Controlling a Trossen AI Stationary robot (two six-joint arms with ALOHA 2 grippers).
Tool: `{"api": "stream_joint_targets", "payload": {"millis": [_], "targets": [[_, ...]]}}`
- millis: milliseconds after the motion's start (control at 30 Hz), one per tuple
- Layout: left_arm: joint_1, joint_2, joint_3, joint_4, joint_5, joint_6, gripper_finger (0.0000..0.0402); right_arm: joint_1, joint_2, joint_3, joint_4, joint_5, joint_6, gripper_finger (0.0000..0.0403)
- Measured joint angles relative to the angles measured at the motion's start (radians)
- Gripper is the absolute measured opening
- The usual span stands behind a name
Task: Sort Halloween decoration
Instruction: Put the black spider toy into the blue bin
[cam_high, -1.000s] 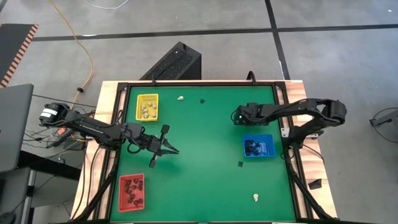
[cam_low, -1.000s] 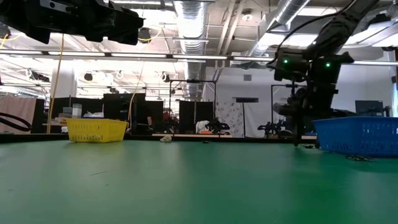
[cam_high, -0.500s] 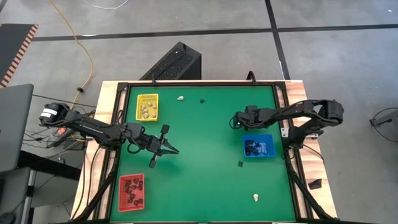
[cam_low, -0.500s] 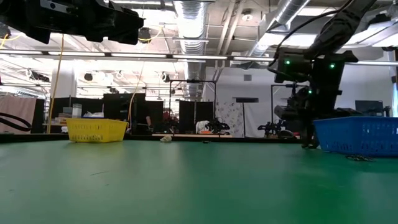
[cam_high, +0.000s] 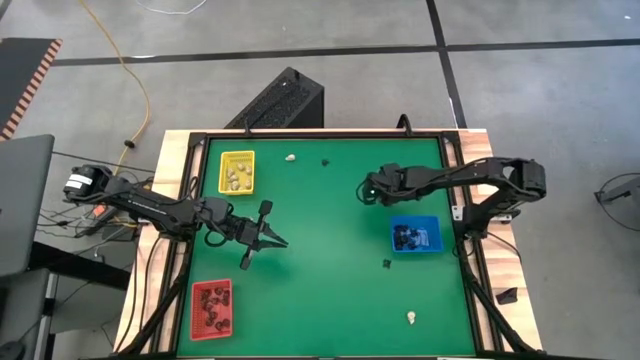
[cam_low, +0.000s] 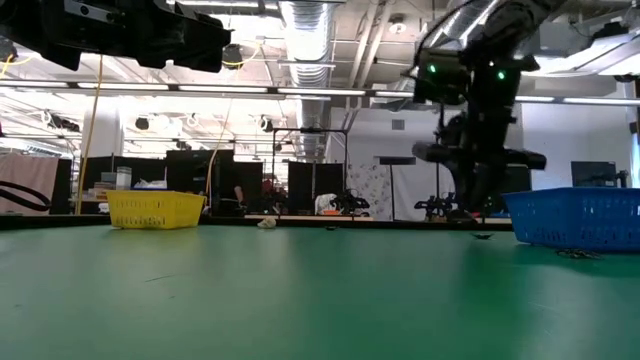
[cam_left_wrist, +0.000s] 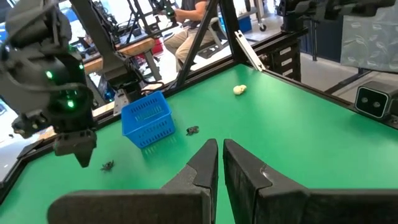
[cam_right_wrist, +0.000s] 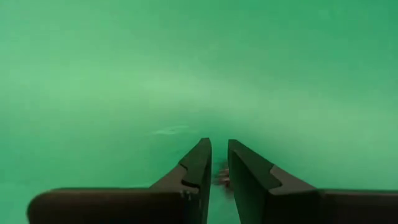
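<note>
Three small rectangular trays sit on the green counter (cam_high: 320, 240). In the high view, taking the counter's centre as the dial's hub, the yellow tray (cam_high: 238, 171) lies toward 10 o'clock and holds a cluster of whitish-cream trinkets; their exact number is too small to tell. The red tray (cam_high: 212, 308) lies toward 8 o'clock with several dark trinkets inside, and the blue tray (cam_high: 415, 235) sits toward 3 o'clock, also holding a clump of black ones, not countable.

Five trinkets of the Halloween decoration lie loose on the counter: two cream, three black. One cream trinket (cam_high: 291, 157) rests near 11 o'clock, just beside the yellow tray's far corner, and a black trinket (cam_high: 327, 161) lies near 12 o'clock, a little apart from it. A second black trinket (cam_high: 386, 264) lies just below the blue tray toward 4 o'clock, and a second cream trinket (cam_high: 411, 318) sits toward 5 o'clock near the counter's edge.

The right hand (cam_high: 368, 190) hangs above bare green counter, toward 2 o'clock, between the blue tray and the far black trinket; in its wrist view the fingers are nearly pressed together with only a slim gap, and a faint blurred speck shows between them that cannot be identified. The left hand (cam_high: 272, 239) waits toward 9 o'clock, between the yellow and red trays, fingers nearly pressed together on nothing.
</note>
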Motion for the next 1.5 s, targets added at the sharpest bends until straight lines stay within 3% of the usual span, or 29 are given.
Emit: {"api": "stream_joint_targets", "payload": {"millis": [367,733,867,1033,1300,1500], "targets": [[0.000,0.000,0.000,-0.001,0.000,0.001,0.0015,0.059,-0.002,0.063,-0.163,-0.009,0.053,0.0095],[0.000,0.000,0.000,0.004,0.001,-0.006,0.0015,0.053,-0.002,-0.070,-0.031,-0.015,0.103,0.0219],[0.000,0.000,0.000,0.003,0.001,-0.006,0.0015,0.047,-0.002,-0.103,0.060,-0.036,0.101,0.0242],[0.000,0.000,0.000,0.003,0.002,-0.005,0.0015,0.048,-0.002,-0.140,0.161,-0.056,0.084,0.0243],[0.000,0.000,0.000,0.001,0.002,0.000,0.0015,0.049,-0.003,-0.168,0.168,-0.036,0.099,0.0234],[0.000,0.000,0.000,0.001,0.002,0.000,0.0015,0.048,-0.003,-0.169,0.165,-0.030,0.085,0.0193]]}}
